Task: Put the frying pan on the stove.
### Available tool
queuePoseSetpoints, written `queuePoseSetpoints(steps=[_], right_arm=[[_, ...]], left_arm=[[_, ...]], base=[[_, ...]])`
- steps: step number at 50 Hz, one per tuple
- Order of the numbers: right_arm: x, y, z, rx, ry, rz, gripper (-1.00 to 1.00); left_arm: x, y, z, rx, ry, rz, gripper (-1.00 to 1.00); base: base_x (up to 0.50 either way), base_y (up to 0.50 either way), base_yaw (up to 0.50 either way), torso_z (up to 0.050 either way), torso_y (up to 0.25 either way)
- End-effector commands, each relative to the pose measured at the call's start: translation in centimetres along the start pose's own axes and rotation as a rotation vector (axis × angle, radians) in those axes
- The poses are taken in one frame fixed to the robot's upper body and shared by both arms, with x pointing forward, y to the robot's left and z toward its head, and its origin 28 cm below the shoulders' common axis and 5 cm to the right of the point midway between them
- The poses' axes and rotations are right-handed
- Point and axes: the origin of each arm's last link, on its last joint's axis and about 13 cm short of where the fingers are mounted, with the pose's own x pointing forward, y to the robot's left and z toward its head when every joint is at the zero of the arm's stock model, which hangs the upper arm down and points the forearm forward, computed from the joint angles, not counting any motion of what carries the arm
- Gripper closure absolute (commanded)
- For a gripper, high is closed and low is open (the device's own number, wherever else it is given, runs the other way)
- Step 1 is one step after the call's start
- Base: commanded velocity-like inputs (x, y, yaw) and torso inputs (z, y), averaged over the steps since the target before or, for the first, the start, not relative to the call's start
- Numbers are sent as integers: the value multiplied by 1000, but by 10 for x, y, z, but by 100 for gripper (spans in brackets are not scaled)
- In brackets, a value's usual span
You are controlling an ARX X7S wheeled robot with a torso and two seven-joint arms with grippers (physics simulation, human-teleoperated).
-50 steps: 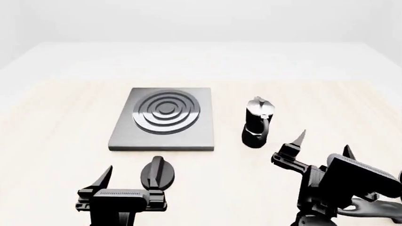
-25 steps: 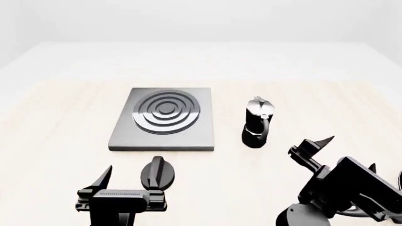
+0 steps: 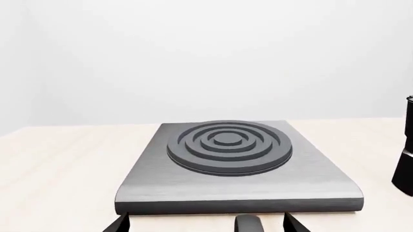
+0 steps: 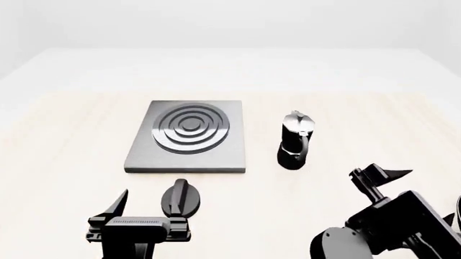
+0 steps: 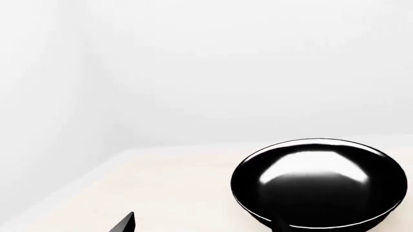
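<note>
Head view first: at the bottom left of the frame the left tool (image 4: pixel 140 208) sits low over the pale wooden desk (image 4: pixel 65 145), its dark fingers spread wide with nothing between them, and a small black knob (image 4: pixel 182 198) lies on the desk just beyond it. At the bottom right the right tool (image 4: pixel 392 181) is raised and turned toward the right edge; one pointed finger (image 4: pixel 385 174) shows clearly, the other is only partly seen at the frame's border, so they look parted and grasp nothing. Farther up, right of centre, a black-and-silver moka pot (image 4: pixel 295 140) stands upright, apart from everything else. Left of it, at mid frame, the stove (image 4: pixel 189 141) lies flat with its ring burner bare. The left wrist view shows the stove (image 3: pixel 235 164) straight ahead beyond the knob tip. The frying pan (image 5: pixel 320 182), only a sliver at the head view's right edge, appears clearly in the right wrist view, at lower right, resting on the desk, glossy bowl empty, ahead of that tool and not touched by it.
</note>
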Motion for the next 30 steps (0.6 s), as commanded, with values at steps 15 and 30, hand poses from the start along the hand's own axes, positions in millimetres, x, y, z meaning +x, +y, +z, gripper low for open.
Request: queuePoseSetpoints(steps=[15,30], right_arm=[[26,31,-12,36,-3,-304,-100],[29,39,-28,-22,24,-319,-100]], left_arm=[[0,0,-2,-6,11,-4,-100],[0,1,0,-11,5,1,-100]], base=[[0,0,0,0,0],[0,0,0,0,0]])
